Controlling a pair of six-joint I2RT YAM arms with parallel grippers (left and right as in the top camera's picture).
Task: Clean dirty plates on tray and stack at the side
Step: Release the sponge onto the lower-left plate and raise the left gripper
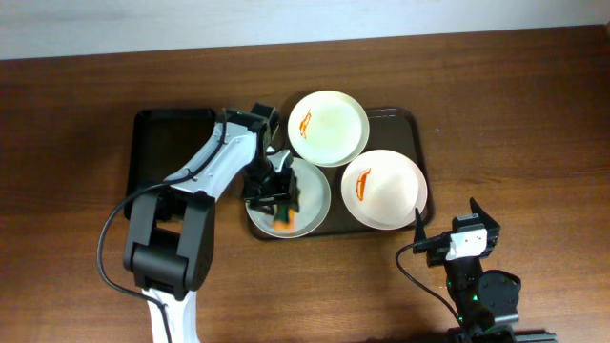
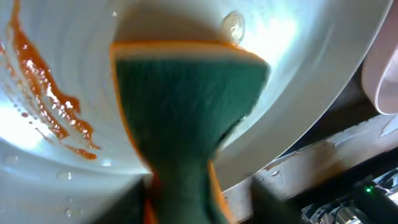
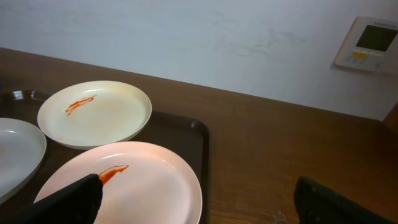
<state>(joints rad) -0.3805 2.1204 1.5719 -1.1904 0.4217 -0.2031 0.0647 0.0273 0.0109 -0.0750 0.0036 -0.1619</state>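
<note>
- Left gripper (image 1: 275,195): fingers half open around the lower end of a sponge (image 2: 186,106), letting it go. The fingers themselves are blurred out in the wrist view.
- Sponge: green face with an orange edge, flat against the inside of the centre plate (image 2: 298,56).
- Centre plate: white, at the middle of the tray (image 1: 172,143), against its front rim. An orange-red sauce streak (image 2: 56,102) lies left of the sponge, with water drops (image 2: 233,25) above it.
- The gripper and sponge cover most of this plate in the overhead view.
- Left arm (image 1: 205,167): lies diagonally over the tray's left half and hides part of it.
- Far plate (image 1: 334,129): on the tray's rear rim, right of centre, with a sauce mark on its left side. Its rim is close to the centre plate; whether they touch cannot be told.
- Right plate (image 1: 386,191): at the tray's right end, its edge reaching the right rim, also with a sauce mark on its left side. It sits just beside the far plate.
- Right gripper (image 1: 446,214): fingers spread wide and holding nothing. It hovers off the tray, near its front right corner, with the right plate ahead to its left.
- Table (image 1: 534,114): brown wood all around the tray.
- Wall panel (image 3: 372,42): on the white wall behind the tray.
</note>
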